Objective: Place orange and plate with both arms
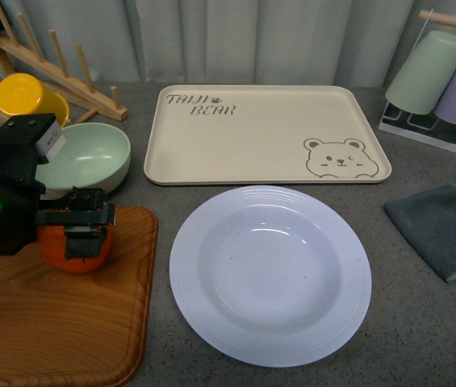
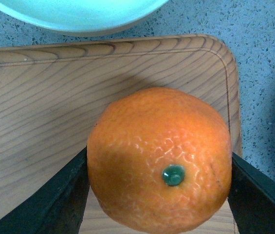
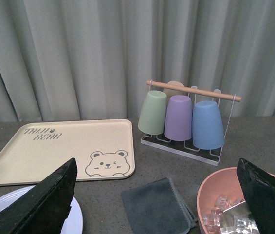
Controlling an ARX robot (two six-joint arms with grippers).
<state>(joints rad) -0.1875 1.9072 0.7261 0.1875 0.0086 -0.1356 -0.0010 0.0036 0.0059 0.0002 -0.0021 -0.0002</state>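
The orange sits on the wooden cutting board at the left of the front view. My left gripper is closing on it, a black finger on each side. In the left wrist view the orange fills the middle, green stem dot facing the camera, between the fingers. The large white plate lies on the counter in the middle, empty. Its rim shows in the right wrist view. My right gripper is open, raised above the counter to the right of the plate, out of the front view.
The beige bear tray lies behind the plate. A pale green bowl and a yellow mug stand by a wooden rack. A grey cloth and a cup rack are at the right. A pink bowl of ice is near the right gripper.
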